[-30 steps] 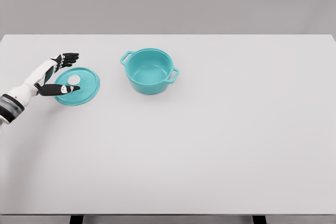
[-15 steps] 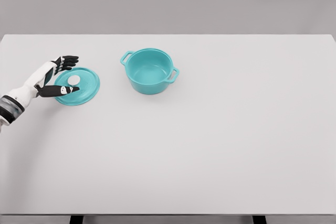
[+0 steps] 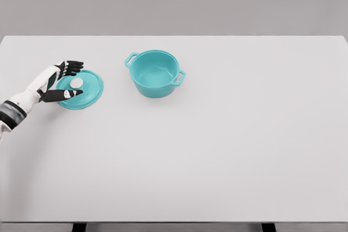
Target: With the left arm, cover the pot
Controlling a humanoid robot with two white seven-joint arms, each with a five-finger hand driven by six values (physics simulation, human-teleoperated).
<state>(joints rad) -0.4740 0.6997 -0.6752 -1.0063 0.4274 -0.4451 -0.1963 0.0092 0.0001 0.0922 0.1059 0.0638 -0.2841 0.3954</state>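
Observation:
A teal lid [image 3: 82, 89] with a white knob [image 3: 76, 82] lies flat on the white table [image 3: 217, 150] at the left. The teal pot [image 3: 155, 73] stands uncovered to its right, two handles showing, well apart from the lid. My left hand [image 3: 72, 80] hovers at the lid's left edge, open, with the black fingers [image 3: 70, 67] behind the knob and the thumb [image 3: 66, 94] in front of it. Nothing is held. The right arm is out of view.
The left hand's fingers have dropped slightly toward the lid and closed in a little around the knob. Lid and pot have not moved.

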